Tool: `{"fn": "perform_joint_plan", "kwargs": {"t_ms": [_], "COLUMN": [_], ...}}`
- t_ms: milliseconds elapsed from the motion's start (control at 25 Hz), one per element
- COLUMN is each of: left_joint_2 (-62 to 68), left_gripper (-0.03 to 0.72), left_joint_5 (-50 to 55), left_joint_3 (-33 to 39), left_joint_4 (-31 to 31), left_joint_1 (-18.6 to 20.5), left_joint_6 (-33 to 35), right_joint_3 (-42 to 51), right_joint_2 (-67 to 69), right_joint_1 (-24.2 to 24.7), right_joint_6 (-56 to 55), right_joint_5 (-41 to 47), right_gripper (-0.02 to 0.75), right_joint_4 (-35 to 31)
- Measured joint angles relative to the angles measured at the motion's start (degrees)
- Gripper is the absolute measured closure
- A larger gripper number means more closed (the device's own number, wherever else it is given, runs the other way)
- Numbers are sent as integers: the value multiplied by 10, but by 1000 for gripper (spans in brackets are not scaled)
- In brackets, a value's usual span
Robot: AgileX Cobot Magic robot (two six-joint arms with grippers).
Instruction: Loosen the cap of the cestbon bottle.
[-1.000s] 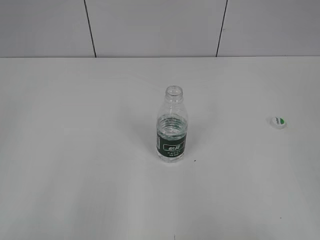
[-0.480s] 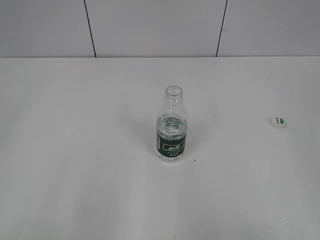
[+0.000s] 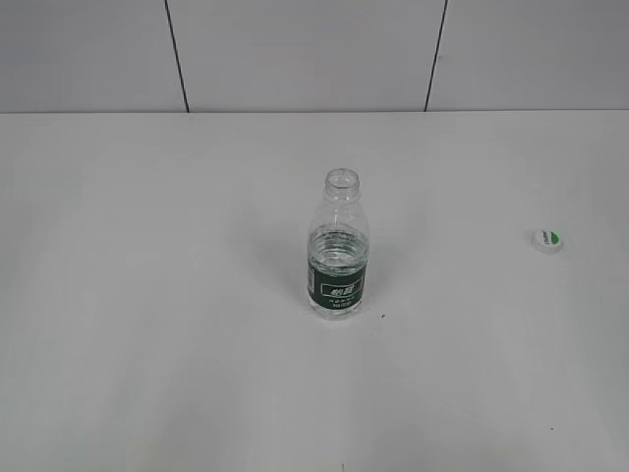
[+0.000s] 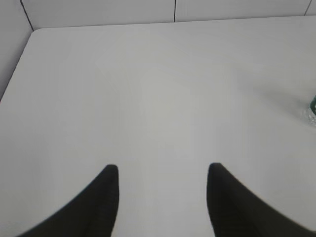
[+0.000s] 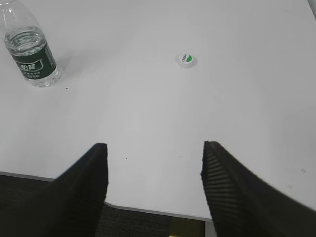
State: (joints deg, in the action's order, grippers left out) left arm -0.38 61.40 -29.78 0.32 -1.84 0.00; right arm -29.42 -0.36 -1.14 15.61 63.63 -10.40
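Observation:
The cestbon bottle stands upright in the middle of the white table, clear with a dark green label, its neck open with no cap on it. It also shows in the right wrist view, and its edge shows in the left wrist view. The cap, white with a green mark, lies on the table far to the bottle's right; it also shows in the right wrist view. My left gripper is open and empty over bare table. My right gripper is open and empty near the table's front edge. Neither gripper shows in the exterior view.
The white table ends at a grey panelled wall at the back. Its front edge shows in the right wrist view, with dark floor below. The table's left back corner shows in the left wrist view.

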Motion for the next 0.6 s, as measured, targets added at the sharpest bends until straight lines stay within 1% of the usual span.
{"fn": "perform_joint_plan", "kwargs": {"t_ms": [400,600], "left_joint_2": [0,0], "left_gripper": [357,384], "left_joint_5": [0,0], "left_joint_3": [0,0], "left_joint_4": [2,2], "left_joint_1": [0,0], "left_joint_6": [4,4], "right_joint_3": [0,0], "right_joint_2": [0,0], "right_joint_1": [0,0], "right_joint_6": [0,0], "right_joint_5": [0,0], "right_gripper": [274,274], "right_joint_4": [1,1]}}
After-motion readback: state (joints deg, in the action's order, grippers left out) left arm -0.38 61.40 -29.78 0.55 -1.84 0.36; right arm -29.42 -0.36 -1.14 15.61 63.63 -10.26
